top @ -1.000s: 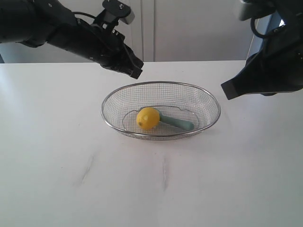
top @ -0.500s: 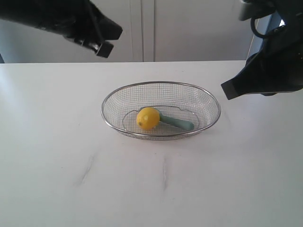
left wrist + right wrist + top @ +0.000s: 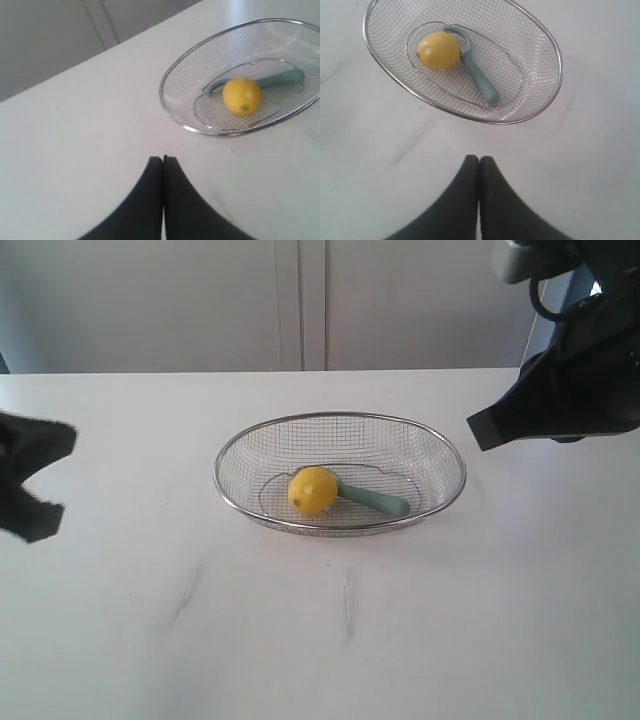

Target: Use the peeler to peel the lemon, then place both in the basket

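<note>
Pressed together on nothing at the left gripper [image 3: 162, 159] and right gripper [image 3: 479, 158], hanging at the frame's left and right edges over a white table [image 3: 300, 640], lemon [image 3: 313, 490] against peeler [image 3: 376, 500] inside the basket [image 3: 340, 416] at centre, pale cabinet doors [image 3: 200, 300] along the top.

Table: we see a smooth white tabletop [image 3: 120, 640] filling most of the exterior view.
Marks: we find two faint grey streaks [image 3: 347, 606] on its near part.
Backdrop: we see pale panels [image 3: 400, 300] with vertical seams behind the far edge.
</note>
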`<action>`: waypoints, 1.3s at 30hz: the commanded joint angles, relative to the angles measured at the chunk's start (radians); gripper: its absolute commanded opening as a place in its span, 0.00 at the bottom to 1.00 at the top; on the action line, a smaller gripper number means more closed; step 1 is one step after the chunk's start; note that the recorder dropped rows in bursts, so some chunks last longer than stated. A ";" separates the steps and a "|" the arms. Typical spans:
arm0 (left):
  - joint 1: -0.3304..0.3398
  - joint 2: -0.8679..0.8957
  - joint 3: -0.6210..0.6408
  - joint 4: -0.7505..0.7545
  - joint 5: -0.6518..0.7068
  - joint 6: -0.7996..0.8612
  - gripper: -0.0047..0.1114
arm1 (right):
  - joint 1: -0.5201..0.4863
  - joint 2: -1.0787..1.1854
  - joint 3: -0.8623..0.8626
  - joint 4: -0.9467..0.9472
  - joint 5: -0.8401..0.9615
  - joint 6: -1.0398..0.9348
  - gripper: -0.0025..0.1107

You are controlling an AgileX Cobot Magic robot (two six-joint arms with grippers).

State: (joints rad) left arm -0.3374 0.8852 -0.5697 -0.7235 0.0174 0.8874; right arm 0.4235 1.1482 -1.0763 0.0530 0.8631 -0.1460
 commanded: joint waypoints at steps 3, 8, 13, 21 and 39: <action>0.121 -0.232 0.265 -0.075 -0.070 -0.039 0.04 | -0.005 -0.009 0.003 0.003 0.003 -0.007 0.02; 0.182 -0.372 0.419 -0.075 -0.101 -0.091 0.04 | -0.005 -0.009 0.003 0.003 0.003 -0.007 0.02; 0.196 -0.497 0.521 -0.078 -0.115 -0.133 0.04 | -0.005 -0.009 0.003 0.003 0.003 -0.007 0.02; 0.196 -0.705 0.570 -0.075 -0.092 -0.107 0.04 | -0.005 -0.009 0.003 0.003 0.003 -0.007 0.02; 0.196 -0.885 0.570 -0.082 0.007 -0.285 0.04 | -0.005 -0.009 0.003 0.003 0.003 -0.007 0.02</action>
State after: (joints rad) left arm -0.1434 0.0053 -0.0041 -0.7876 0.0208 0.7077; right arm 0.4235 1.1482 -1.0758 0.0548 0.8654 -0.1460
